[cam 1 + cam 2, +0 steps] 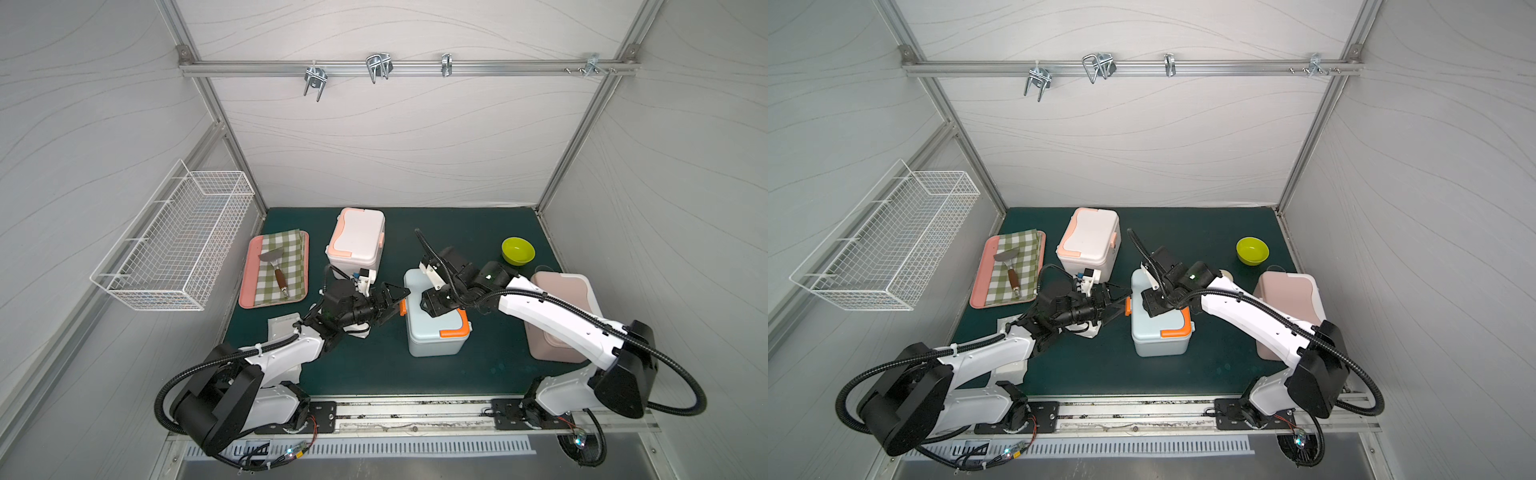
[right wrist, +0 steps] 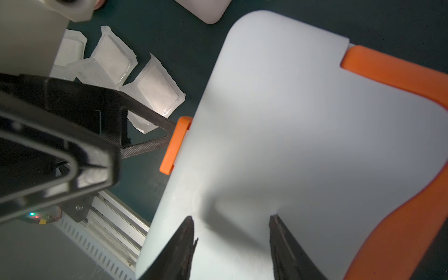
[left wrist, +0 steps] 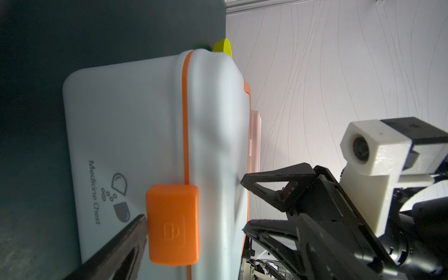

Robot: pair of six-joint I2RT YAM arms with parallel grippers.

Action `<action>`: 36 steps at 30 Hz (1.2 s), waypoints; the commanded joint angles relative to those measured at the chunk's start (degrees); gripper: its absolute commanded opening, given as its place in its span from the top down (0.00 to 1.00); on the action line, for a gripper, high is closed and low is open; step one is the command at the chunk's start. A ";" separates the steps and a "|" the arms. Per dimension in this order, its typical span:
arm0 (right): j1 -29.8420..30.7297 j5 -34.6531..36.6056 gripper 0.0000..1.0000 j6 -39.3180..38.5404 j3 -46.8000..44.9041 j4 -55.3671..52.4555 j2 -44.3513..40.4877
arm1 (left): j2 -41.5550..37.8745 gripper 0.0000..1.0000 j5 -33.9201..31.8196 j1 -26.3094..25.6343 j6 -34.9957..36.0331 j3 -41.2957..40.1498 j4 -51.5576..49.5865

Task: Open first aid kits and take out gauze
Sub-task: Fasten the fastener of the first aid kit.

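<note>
At the blue kit (image 1: 432,338) edge, left pincer (image 1: 402,302) gapes.

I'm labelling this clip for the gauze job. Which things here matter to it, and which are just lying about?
Job: light blue kit, white-and-peach kit, pink kit, gauze pads.
Lying about: pink tray, checked cloth, spatula, green bowl, wire basket.

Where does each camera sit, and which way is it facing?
Top views: overhead, looking down at the dark green table; both white arms show.
Left wrist: beside the light blue plastic box, facing its orange side latch; left tool finger shows.
Right wrist: above that box's lid, looking down; open right tool shows.
Wrist views share the latch.
</note>
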 commanded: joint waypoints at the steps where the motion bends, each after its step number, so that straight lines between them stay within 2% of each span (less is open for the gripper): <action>1: 0.40 -1.88 0.48 0.65 -2.44 -5.69 1.51 | -1.92 0.04 0.77 0.37 0.28 0.58 0.37; 8: 0.40 -1.84 0.46 0.63 -1.98 -5.92 1.52 | -2.72 0.04 -0.26 0.61 1.77 1.04 -4.96; 12: 0.38 -2.63 0.42 0.98 -0.98 -6.29 0.07 | -4.48 0.04 -2.02 0.97 4.44 2.05 -13.99; 15: 0.21 -2.04 0.37 1.13 0.42 -7.02 -1.98 | -7.30 0.04 -3.57 0.97 7.87 3.88 -21.73; 18: -1.04 -1.74 0.26 1.27 1.40 -7.82 -4.84 | -10.35 0.04 -4.96 0.94 11.22 6.46 -30.19; 20: -2.56 -1.95 0.19 1.39 1.19 -7.98 -6.94 | -11.93 0.05 -5.92 0.65 13.75 8.72 -36.08; 23: -6.17 -2.96 0.14 1.35 -0.55 -7.31 -10.57 | -13.44 0.05 -7.90 -0.88 17.67 12.88 -44.40; 29: -15.14 -8.43 0.13 1.49 -6.65 -4.10 -17.42 | -10.17 0.06 -11.89 -6.28 23.82 22.24 -55.13; 36: -21.20 -18.26 0.23 2.47 -14.32 0.36 -20.36 | -1.72 0.07 -13.17 -9.12 27.34 29.23 -57.28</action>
